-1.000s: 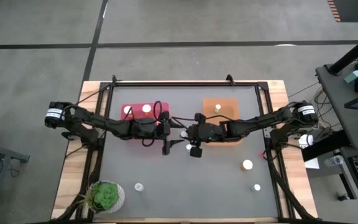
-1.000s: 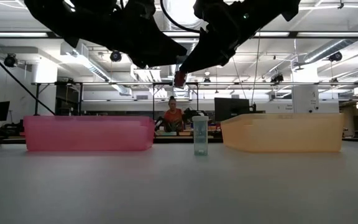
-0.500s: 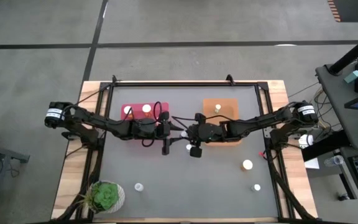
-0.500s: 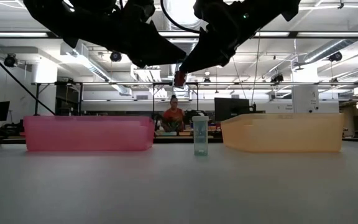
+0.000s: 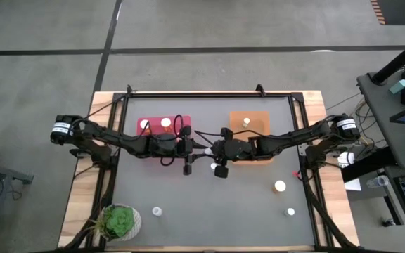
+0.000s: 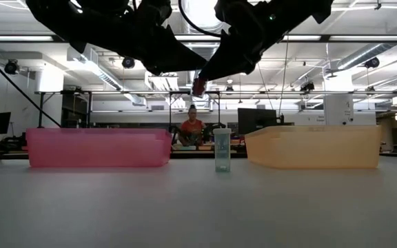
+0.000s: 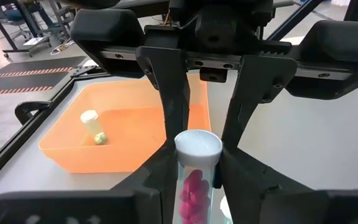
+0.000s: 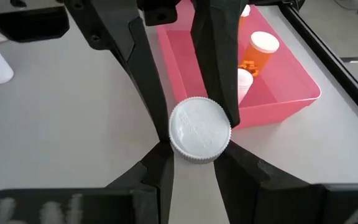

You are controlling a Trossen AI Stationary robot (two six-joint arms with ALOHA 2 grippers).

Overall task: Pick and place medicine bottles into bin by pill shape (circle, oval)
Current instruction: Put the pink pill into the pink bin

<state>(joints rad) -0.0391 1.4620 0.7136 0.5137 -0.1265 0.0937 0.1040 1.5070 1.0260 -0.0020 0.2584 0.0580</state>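
Above the table's middle, between the pink bin point(image 5: 162, 140) and the orange bin point(image 5: 259, 116), my two grippers meet on one medicine bottle point(image 7: 195, 177) with a white cap and pink pills. My left gripper point(image 7: 196, 182) reaches in from the left and my right gripper point(image 8: 199, 157) from the right; both are shut on it. In the low view the bottle point(image 6: 199, 87) hangs high above the table. A narrow pale bottle point(image 6: 222, 150) stands on its base below them. My left gripper pinches the bottle's clear body point(image 7: 190, 190) below the cap between its two fingers, coming from the table's left. The bottle is clear of the table, cap uppermost. My right gripper pinches the round white cap point(image 8: 199, 129) by its rim between its two fingers. It slants down from the table's right. The bottle's body is hidden behind the cap in its own view.
Three bottles point(image 5: 165, 122) lie in the pink bin and one point(image 5: 246, 121) in the orange bin. Loose bottles stand at near right point(image 5: 279, 186), point(image 5: 290, 211) and near left point(image 5: 157, 210). A potted plant point(image 5: 120, 221) sits at the near left corner.
My left gripper's fingers have shut onto the bottle that my right gripper holds. Both arms and the bottle have stayed in place above the table's middle.
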